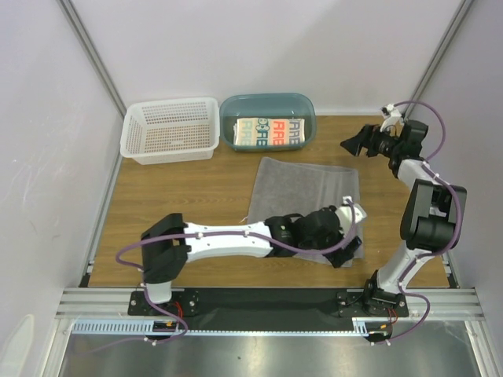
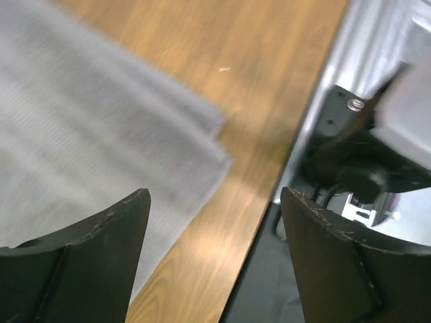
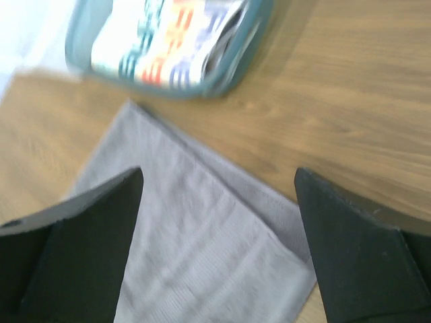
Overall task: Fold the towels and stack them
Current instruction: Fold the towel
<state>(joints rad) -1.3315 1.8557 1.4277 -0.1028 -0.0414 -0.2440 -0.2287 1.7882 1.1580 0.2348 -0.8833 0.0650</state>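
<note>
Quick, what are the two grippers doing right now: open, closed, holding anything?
Left gripper: open, holding nothing.
Right gripper: open, holding nothing.

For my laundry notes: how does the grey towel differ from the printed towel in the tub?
The grey towel is plain; the printed towel is white with coloured letters. The grey towel lies spread on the table; the printed towel sits folded inside the teal tub. The grey towel covers more area than the printed towel. Both are cloth.
</note>
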